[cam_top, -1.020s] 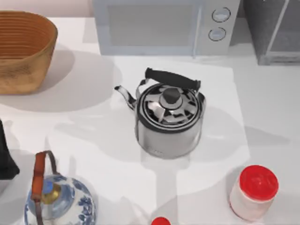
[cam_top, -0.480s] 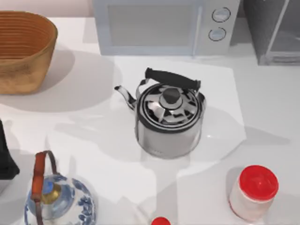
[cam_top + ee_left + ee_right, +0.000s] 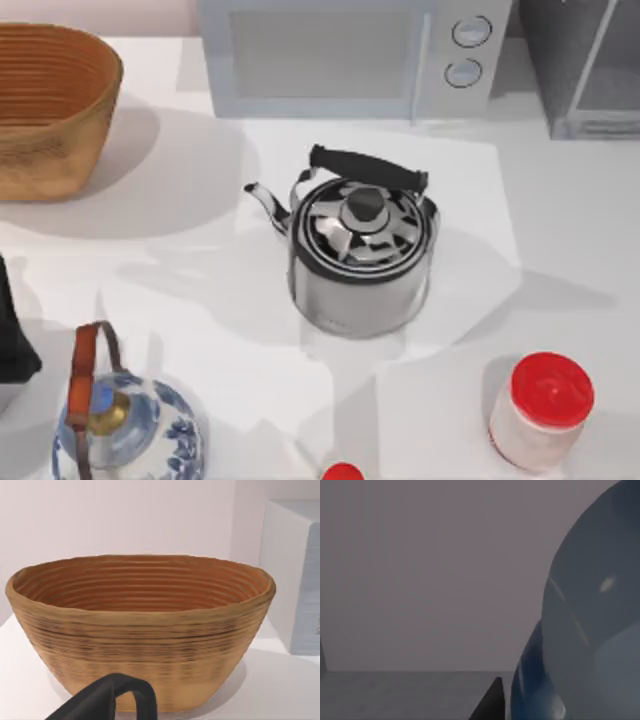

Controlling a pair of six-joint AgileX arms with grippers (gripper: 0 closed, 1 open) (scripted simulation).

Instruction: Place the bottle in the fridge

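The blue bottle point(image 3: 580, 630) looms close in the right wrist view, in front of plain grey walls and a grey floor. My right gripper point(image 3: 530, 712) is shut on it, and one dark fingertip point(image 3: 490, 705) lies against its side; the other is hidden behind the bottle. In the top view the dark grey fridge point(image 3: 548, 70) with its pale framed door stands at the far right corner. My left gripper point(image 3: 115, 700) is parked at the table's left edge, facing the basket.
A steel kettle point(image 3: 362, 250) stands mid-table, with a light grey microwave point(image 3: 330, 55) behind it. A woven basket point(image 3: 50, 105) sits far left. A blue-and-white teapot point(image 3: 125, 425), a small red cap point(image 3: 343, 472) and a red-lidded white jar point(image 3: 540, 410) line the near edge.
The arm shadows on the table right of the kettle have shifted slightly. No object on the table has moved, and the left arm is still.
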